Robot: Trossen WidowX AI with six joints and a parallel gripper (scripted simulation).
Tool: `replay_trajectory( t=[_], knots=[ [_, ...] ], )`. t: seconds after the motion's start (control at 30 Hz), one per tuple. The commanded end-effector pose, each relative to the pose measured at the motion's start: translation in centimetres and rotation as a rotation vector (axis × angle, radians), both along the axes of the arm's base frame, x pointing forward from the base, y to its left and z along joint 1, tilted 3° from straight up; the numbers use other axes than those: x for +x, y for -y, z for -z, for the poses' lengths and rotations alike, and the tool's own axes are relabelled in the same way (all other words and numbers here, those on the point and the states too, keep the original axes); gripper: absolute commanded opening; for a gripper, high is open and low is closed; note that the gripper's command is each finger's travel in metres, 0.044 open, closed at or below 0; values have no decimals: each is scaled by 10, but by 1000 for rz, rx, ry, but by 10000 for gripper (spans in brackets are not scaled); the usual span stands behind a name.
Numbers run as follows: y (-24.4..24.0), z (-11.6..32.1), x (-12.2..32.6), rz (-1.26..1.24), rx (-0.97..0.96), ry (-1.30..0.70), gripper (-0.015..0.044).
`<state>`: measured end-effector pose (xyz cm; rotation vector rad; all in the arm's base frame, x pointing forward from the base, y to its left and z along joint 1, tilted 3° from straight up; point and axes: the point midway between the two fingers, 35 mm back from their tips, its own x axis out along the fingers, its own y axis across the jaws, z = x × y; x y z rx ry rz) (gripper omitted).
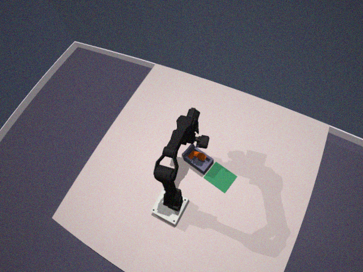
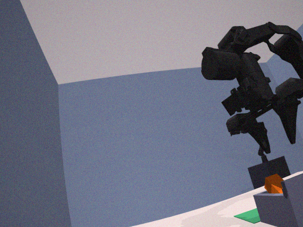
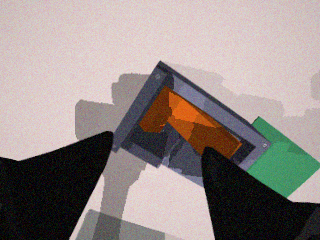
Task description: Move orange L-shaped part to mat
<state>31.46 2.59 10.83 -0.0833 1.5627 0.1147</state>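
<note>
The orange part is tilted in the grey tray. Its L-shaped end is low beside the tray's taller end wall; its other end, toward the green mat, stands above the rim in the exterior view. My gripper is open and empty above the tray. In the wrist view the right fingertip overlaps the lower edge of the part's long arm and the left fingertip is outside the tall wall. The fingers are hard to make out in the top view.
The mat lies flat just beyond the tray's lower end wall. The arm's white base stands on the pale table. A black block shows as part of the gripper in the top view. Shadows of the arm fall across the table and part of the mat.
</note>
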Motion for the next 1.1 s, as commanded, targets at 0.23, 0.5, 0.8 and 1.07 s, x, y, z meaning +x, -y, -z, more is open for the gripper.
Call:
replay_trajectory(
  t=[0.23,0.5,0.8,1.07],
  knots=[
    [54,0,-13,-1028,-7,-3,280],
    [57,0,-14,-1147,-6,-2,280],
    [57,0,-14,-1147,-6,-2,280],
    [57,20,-14,-1147,-6,-2,280]
  ],
)
